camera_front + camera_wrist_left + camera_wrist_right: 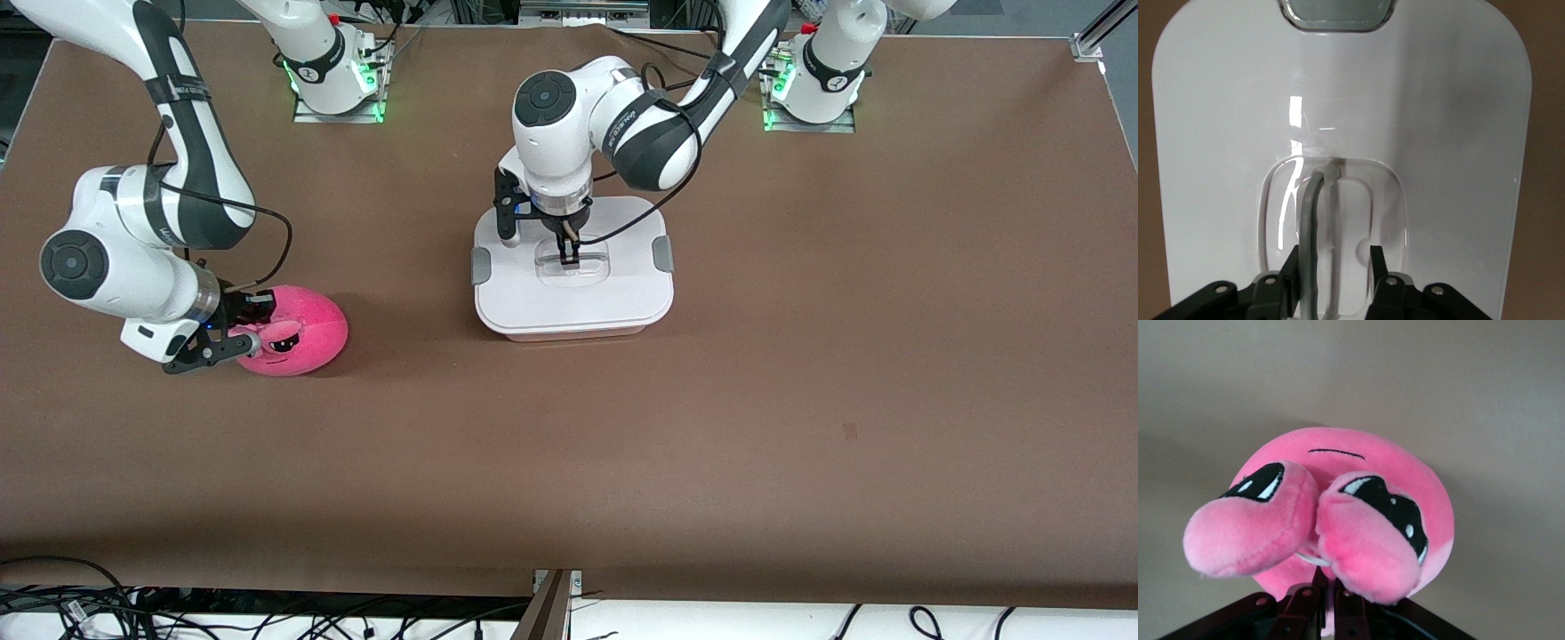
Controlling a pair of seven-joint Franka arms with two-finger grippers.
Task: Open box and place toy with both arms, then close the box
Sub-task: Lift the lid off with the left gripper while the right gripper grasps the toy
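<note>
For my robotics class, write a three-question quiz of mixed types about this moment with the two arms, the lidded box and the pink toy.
1. True or false: the white lid is already off the box.
2. Multiple choice: the left gripper is
A) over bare table
B) down in the lid's clear centre handle
C) on a grey side clip
3. Fill in: the right gripper is pinching the ____, which sits toward the right arm's end of the table.

Key
1. False: the lid sits on the box, both clips at its sides.
2. B
3. toy
</note>
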